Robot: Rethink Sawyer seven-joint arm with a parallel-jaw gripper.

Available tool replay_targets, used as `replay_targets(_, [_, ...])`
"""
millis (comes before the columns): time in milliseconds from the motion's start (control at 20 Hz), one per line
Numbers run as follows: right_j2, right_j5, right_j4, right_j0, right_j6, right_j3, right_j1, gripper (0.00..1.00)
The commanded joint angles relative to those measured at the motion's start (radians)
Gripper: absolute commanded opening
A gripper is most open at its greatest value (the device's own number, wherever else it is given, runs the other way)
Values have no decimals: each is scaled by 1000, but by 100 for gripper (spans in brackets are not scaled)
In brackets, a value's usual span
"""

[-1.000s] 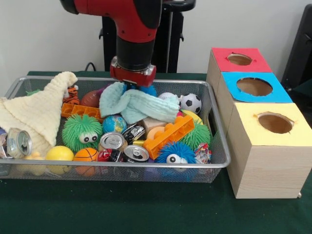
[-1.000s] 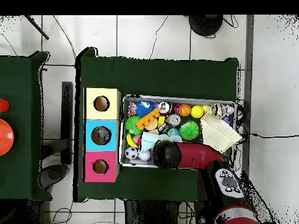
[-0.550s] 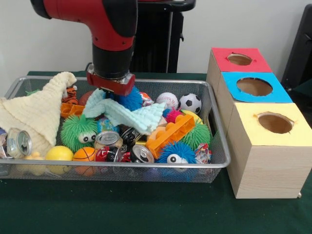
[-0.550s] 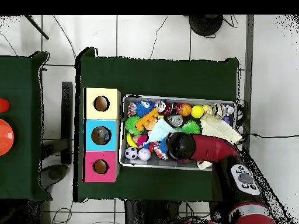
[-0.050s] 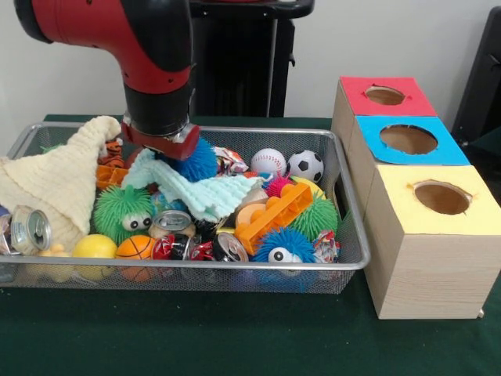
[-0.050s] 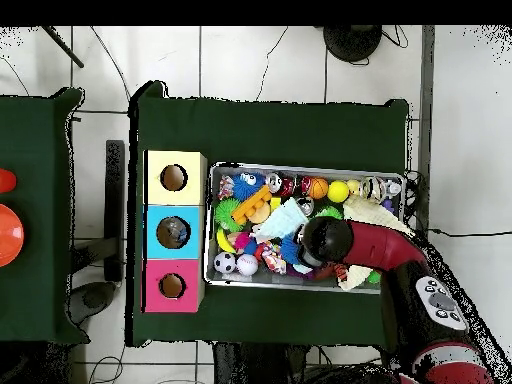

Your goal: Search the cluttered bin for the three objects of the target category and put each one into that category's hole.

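**Around the green table**

A white tiled floor (image 6: 250, 60) lies under the table. On the left stands another dark green table (image 6: 40, 215) with an orange round thing (image 6: 8, 232) on it. Black cables (image 6: 290, 55) cross the floor.

I see a plain pale wall (image 5: 70, 86) behind my table, green cloth (image 5: 196, 337) over its top, white floor tiles (image 6: 260, 60) around it, cables (image 6: 455, 234) trailing right.

A green-clothed table (image 5: 196, 337) carries a wire bin (image 5: 235, 274) and three boxes (image 5: 427, 251).
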Motion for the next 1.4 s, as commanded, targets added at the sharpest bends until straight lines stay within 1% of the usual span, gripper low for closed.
replay_targets(50, [98,-2,-116,-86,-236,-211,104,0])
replay_targets(150, [109,30,-122,-97,-243,-222,108,0])
replay_targets(450, [130,95,-151,-118,-263,-227,81,0])
replay_targets(650, [153,156,-168,-137,-298,-255,92,0])
replay_targets(850, [161,208,-184,-139,-305,-272,91,0])
replay_targets(1050, [151,225,-205,-125,-280,-268,70,0])
replay_targets(1400, [170,210,-217,-127,-267,-254,74,0])
